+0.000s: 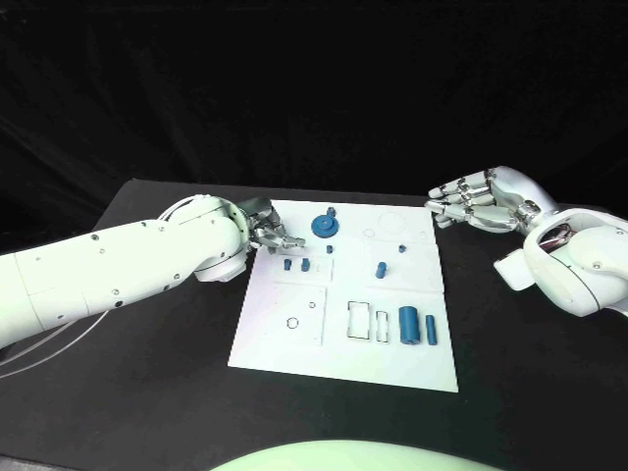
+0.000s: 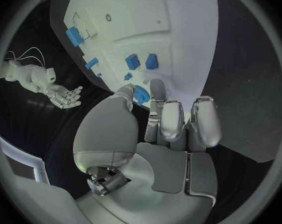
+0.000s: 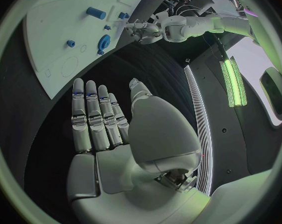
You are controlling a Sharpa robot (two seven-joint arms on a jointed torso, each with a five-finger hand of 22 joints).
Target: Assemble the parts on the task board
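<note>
Left hand [image 1: 275,235] at the far-left part of the task board [image 1: 293,348], fingers bent down beside the blue gear [image 1: 323,229], apparently empty; whether a fingertip touched the gear, not clear from the left wrist view. Right hand [image 1: 478,204] off the board's far right corner, flat and empty, fingers straight and close together, over the black table [image 1: 144,392].

Judged barely begun. Blue gear lying at the board's far-left area, two small blue pegs [image 1: 297,263] just nearer than it, two more small pieces [image 1: 381,270] towards the board's middle. Two blue cylinders [image 1: 419,328] lying loose at the board's near-right, beside outlined recesses [image 1: 361,321] seemingly unfilled. Most seating therefore probably left to do.
</note>
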